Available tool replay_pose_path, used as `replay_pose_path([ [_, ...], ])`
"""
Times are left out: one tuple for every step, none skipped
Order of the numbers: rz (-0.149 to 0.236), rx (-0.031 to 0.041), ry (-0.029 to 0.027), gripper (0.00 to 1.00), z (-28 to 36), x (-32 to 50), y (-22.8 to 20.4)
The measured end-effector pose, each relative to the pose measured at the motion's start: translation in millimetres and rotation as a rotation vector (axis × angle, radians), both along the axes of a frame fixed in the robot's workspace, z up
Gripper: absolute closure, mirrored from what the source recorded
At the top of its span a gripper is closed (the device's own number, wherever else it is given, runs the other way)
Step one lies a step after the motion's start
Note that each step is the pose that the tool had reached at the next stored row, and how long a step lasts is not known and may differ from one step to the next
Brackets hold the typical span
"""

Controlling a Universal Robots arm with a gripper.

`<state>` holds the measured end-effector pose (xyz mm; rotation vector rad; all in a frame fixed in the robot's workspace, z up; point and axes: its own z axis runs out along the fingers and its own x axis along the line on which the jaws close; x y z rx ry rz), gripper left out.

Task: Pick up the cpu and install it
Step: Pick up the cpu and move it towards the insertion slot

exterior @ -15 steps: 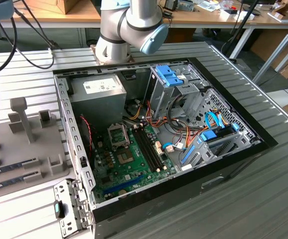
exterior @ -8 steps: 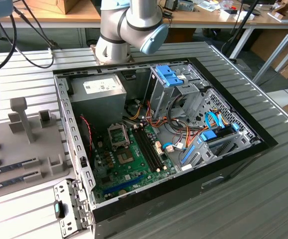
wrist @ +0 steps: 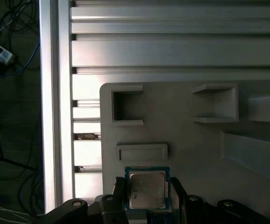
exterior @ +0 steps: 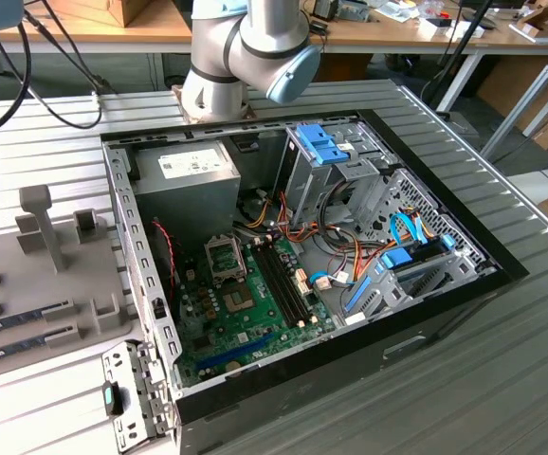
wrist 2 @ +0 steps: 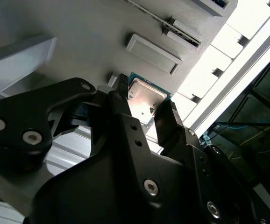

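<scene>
In the first wrist view the near edge of the cpu (wrist 2: 146, 94) shows between the gripper's black fingers. Whether the chip rests on the grey fixture tray (wrist 2: 79, 42) or hangs just above it cannot be made out. The fingers (wrist: 120, 192) are closed against two opposite edges of the cpu (wrist: 146, 189), beside a shallow rectangular recess (wrist: 142, 151) in the tray.

In the exterior view the robot arm (exterior: 246, 47) is cut off by the frame's top edge. A ribbed aluminium table (exterior: 464, 379) fills the room's foreground, with cluttered wooden workbenches (exterior: 397, 33) behind.

An open computer case (exterior: 426, 313) lies on the table, holding a green motherboard (exterior: 246, 318), a grey power supply (exterior: 184, 185) and coloured cables. The tray lies at the exterior view's left, carrying memory sticks (exterior: 18, 318).
</scene>
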<state>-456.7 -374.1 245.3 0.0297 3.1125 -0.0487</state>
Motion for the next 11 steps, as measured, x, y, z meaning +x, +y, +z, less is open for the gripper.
replay_pose_path([
  [0.000, 0.0007, 0.0000, 0.53, 0.6, 0.0, 0.0],
  [0.000, 0.0015, 0.0000, 0.53, 1.1, 0.0, 0.0],
  [0.000, 0.0019, 0.0000, 0.53, 1.4, 0.0, 0.0],
  [0.000, 0.0022, 0.0000, 0.53, 1.6, 0.0, 0.0],
  [0.000, 0.0027, 0.0000, 0.53, 2.0, 0.0, 0.0],
  [0.000, 0.0033, 0.0000, 0.53, 2.4, 0.0, 0.0],
  [0.000, 0.0040, 0.0001, 0.53, 3.0, 0.0, 0.0],
  [0.000, 0.0045, 0.0000, 0.53, 3.5, 0.0, 0.0],
  [0.000, 0.0052, 0.0000, 0.53, 4.1, 0.0, 0.0],
  [0.000, 0.0061, 0.0000, 0.53, 4.8, 0.0, 0.0],
  [0.000, 0.0063, 0.0000, 0.53, 5.1, 0.0, 0.0],
])
